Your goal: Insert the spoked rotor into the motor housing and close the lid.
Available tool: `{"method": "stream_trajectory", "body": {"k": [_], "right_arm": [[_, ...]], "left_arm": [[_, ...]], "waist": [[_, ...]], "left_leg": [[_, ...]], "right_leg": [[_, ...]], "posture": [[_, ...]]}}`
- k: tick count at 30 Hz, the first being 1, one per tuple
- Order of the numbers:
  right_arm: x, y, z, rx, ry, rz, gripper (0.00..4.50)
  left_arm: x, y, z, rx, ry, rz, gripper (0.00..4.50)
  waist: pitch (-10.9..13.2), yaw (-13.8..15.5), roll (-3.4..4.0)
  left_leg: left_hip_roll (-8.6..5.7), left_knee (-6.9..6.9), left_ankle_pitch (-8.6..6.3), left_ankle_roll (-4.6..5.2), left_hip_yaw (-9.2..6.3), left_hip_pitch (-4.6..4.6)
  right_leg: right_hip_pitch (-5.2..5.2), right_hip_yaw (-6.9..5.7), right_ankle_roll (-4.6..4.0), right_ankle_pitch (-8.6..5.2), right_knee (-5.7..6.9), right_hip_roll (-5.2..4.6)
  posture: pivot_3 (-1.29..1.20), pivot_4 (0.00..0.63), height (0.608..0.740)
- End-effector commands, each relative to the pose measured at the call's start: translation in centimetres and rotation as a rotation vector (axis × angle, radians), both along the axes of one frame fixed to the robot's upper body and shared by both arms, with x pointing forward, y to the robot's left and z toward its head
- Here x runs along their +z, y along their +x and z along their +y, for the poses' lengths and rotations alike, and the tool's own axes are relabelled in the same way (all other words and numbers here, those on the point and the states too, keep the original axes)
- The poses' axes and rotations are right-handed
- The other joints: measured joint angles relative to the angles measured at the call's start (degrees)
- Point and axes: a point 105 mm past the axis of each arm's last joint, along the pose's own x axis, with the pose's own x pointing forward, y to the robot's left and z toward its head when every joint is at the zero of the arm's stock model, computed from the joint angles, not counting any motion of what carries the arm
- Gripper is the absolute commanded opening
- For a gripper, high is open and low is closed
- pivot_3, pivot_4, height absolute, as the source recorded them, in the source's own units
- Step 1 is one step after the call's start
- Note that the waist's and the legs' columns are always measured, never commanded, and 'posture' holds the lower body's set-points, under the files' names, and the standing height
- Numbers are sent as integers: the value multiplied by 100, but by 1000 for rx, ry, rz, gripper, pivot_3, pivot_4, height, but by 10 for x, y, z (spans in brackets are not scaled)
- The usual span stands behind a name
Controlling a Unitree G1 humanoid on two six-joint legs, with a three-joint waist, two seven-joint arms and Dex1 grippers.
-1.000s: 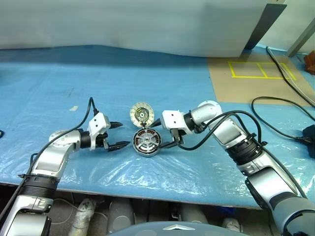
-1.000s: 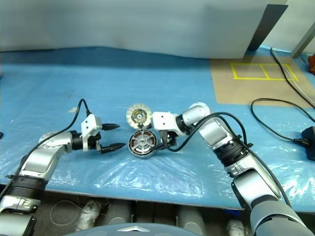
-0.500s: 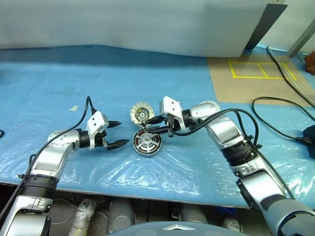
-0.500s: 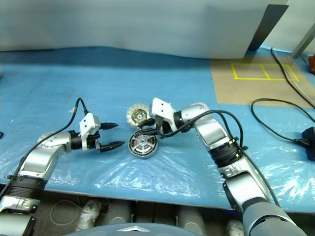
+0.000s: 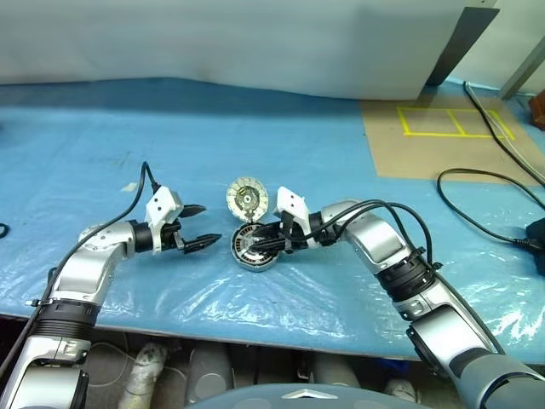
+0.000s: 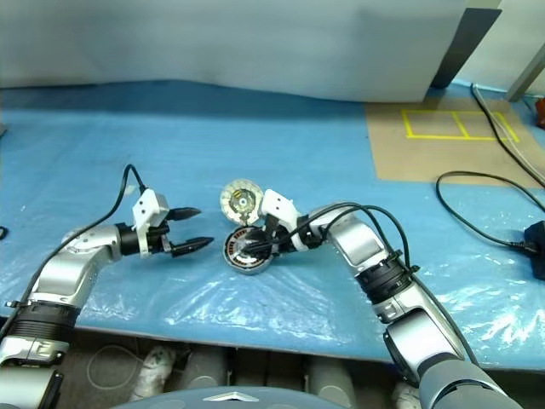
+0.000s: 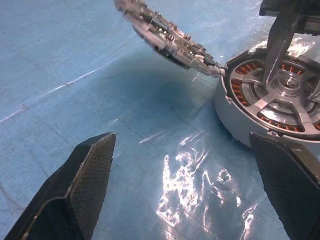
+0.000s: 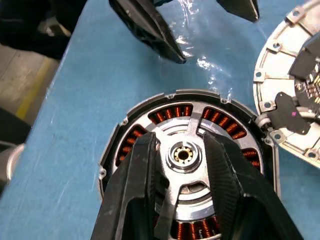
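**Right gripper down on the rotor inside the housing, lid open**

The right gripper (image 8: 181, 165) stands low in the right wrist view, its two black fingers (image 8: 137, 185) narrowed to either side of the silvery hub of the spoked rotor (image 8: 186, 156). Whether they actually pinch the hub or a spoke cannot be told. The rotor sits inside the motor housing (image 8: 111, 150), with copper windings showing between its spokes all round.

The left gripper (image 5: 201, 227) hangs just left of centre in the left eye view, jaws wide and empty, tips aimed at the housing (image 5: 241, 262) but apart from it. Its wrist view shows bare wrinkled blue sheet between the two fingers (image 7: 80, 185), and the housing's gray outer wall (image 7: 235, 125) at the right edge.

That same view shows the lid (image 7: 167, 37) edge-on at the top, tilted up and joined to the housing's rim at a hinge. The head views show its pale inner face (image 5: 247, 196) above the housing instead.

The blue plastic sheet (image 5: 102, 136) is open to the left and above. A brown board with yellow tape (image 5: 443, 136) lies at the upper right, black cables (image 5: 485, 183) at the right. The table's front edge (image 5: 213, 328) runs across the lower frame.
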Motion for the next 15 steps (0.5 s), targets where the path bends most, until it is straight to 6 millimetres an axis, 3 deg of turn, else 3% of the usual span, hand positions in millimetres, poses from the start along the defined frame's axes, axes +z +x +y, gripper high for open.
{"method": "stream_trajectory", "body": {"k": [1,8,15], "right_arm": [[-12,2,-9,-29,-50,25,1489],[38,5,-8,-36,156,77,1489],[69,-2,-12,-50,239,59,1489]], "left_arm": [[11,4,1,1,1,-46,4500],[16,11,4,33,-38,-54,4500],[19,36,9,126,-140,-13,4500]], "waist": [[0,-3,0],[2,12,0],[3,69,0]], "left_leg": [[0,-2,0,0,0,15],[-1,-6,-1,1,2,34],[-3,-21,0,0,2,28]], "right_leg": [[15,1,0,-1,-2,0],[37,3,0,-3,-14,-2],[32,1,1,-2,-23,-1]], "posture": [[0,150,740],[0,150,740],[0,150,740]]}}
